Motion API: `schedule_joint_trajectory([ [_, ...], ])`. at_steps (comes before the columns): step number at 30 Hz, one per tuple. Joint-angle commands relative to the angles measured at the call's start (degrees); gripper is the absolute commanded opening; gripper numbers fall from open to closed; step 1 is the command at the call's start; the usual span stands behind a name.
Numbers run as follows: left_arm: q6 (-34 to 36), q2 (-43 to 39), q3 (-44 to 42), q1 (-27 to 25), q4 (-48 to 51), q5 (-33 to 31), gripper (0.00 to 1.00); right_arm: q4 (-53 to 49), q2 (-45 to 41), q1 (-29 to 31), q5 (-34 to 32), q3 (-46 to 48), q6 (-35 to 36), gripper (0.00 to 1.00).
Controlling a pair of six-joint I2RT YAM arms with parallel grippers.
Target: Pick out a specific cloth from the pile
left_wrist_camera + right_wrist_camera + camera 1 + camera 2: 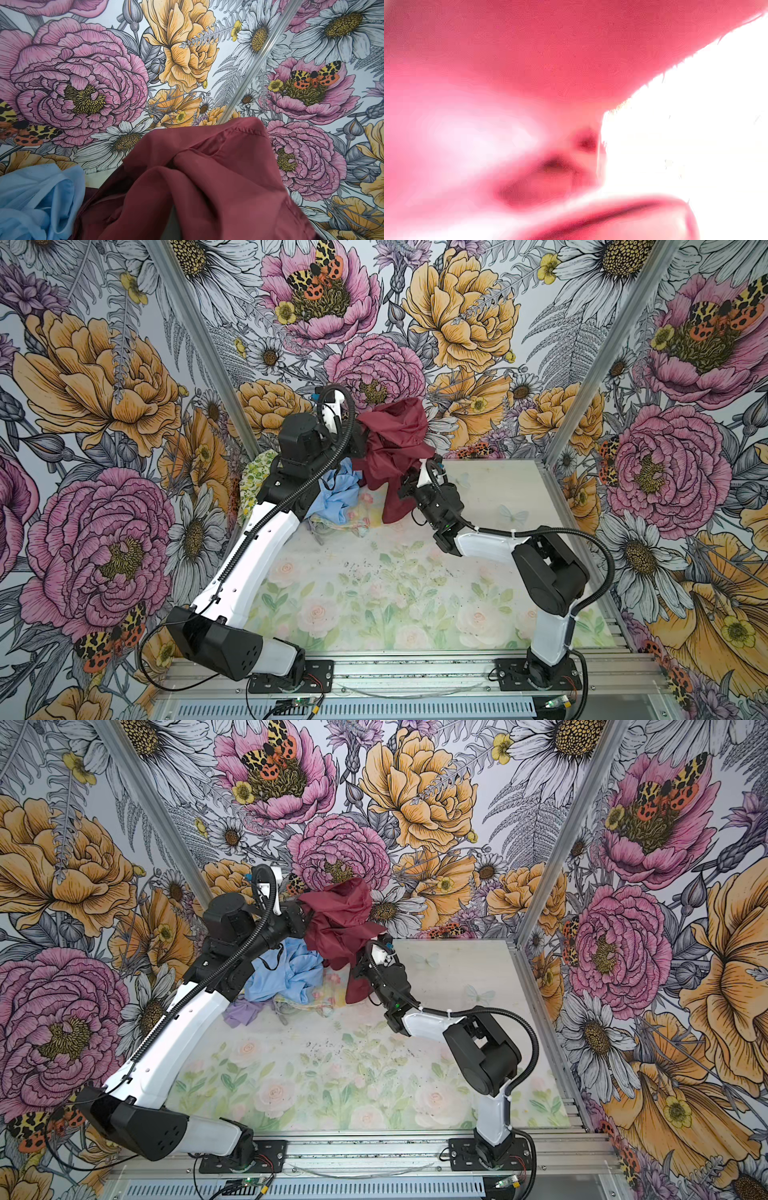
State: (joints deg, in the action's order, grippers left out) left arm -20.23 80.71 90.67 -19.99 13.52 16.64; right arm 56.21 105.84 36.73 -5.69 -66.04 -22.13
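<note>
The large maroon thin-fabric garment [390,435] hangs over the table's [478,506] far edge beside the mixed cloth pile [336,497]; left gripper [358,440] and right gripper [405,484] both clamp it. Expect light, limp, slippery handling: grasp bunched folds.

Both top views look steeply down on the whole table [374,593]; left wrist view faces the wall [83,83], right wrist view sits blurred against the cloth [571,52].

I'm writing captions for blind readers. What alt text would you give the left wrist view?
A crumpled maroon garment with a stitched hem fills the foreground, raised in front of a floral wall of large pink, yellow and white blooms. A light blue garment bunches beside it.
</note>
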Motion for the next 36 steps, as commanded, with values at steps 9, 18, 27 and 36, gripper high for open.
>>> schedule_joint_trajectory([
  [9,0.27,1.38,-7.42,-0.63,-3.58,1.11,0.0,-5.74,-15.46,-3.81,2.78,1.66,-8.57,0.0],
  [18,0.72,7.42,-6.56,-5.61,-5.5,0.85,0.0,-14.72,-25.42,-7.47,2.55,-0.61,-9.51,0.0],
  [27,1.06,15.67,-0.13,-12.23,-6.81,0.15,0.0,-29.22,-35.89,-11.81,0.57,-3.41,-5.64,0.0],
  [36,-0.02,29.39,14.43,-19.24,-6.73,1.46,0.0,-41.56,-45.82,-19.77,0.28,-5.13,-4.16,0.0],
])
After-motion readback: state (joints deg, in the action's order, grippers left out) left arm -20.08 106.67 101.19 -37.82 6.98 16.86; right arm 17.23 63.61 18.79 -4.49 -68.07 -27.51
